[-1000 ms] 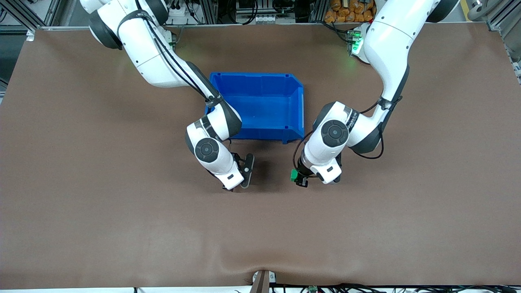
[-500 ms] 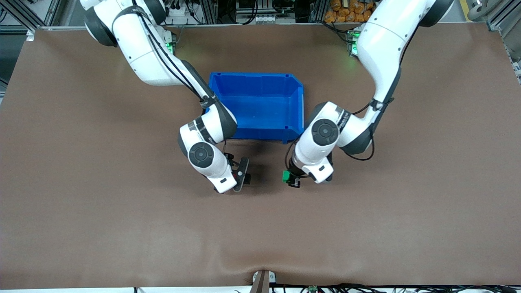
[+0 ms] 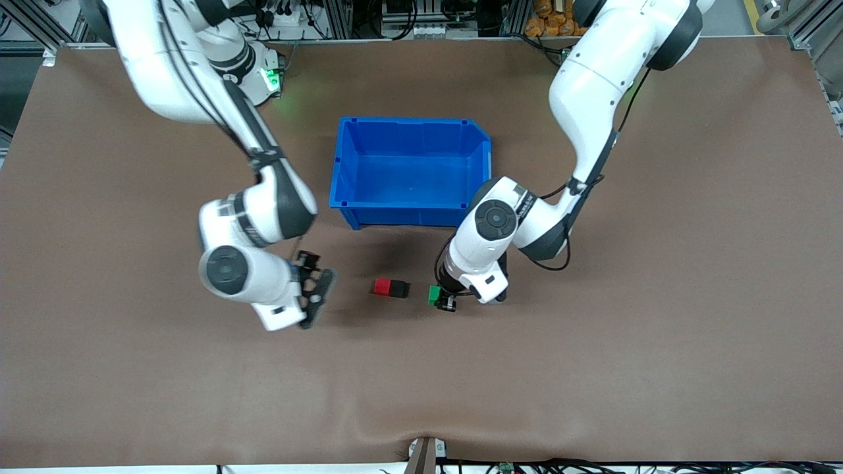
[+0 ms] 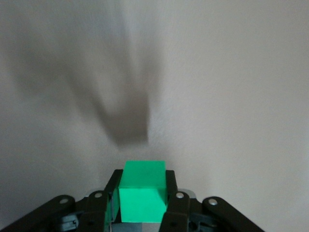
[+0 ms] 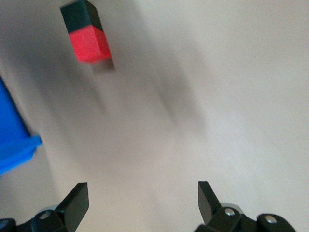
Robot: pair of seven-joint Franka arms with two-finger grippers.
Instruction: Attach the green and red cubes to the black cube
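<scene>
The red cube and the black cube lie joined side by side on the brown table, nearer to the front camera than the blue bin. They also show in the right wrist view, red cube and black cube. My left gripper is shut on the green cube just above the table, beside the black cube toward the left arm's end. The green cube sits between the left fingers. My right gripper is open and empty over the table toward the right arm's end.
A blue bin stands open and empty at the middle of the table, farther from the front camera than the cubes. Its corner shows in the right wrist view. Brown table spreads all round.
My right gripper has let go of the joined red and black cubes and drawn away toward the right arm's end. My left gripper has moved with the green cube toward the black cube.
</scene>
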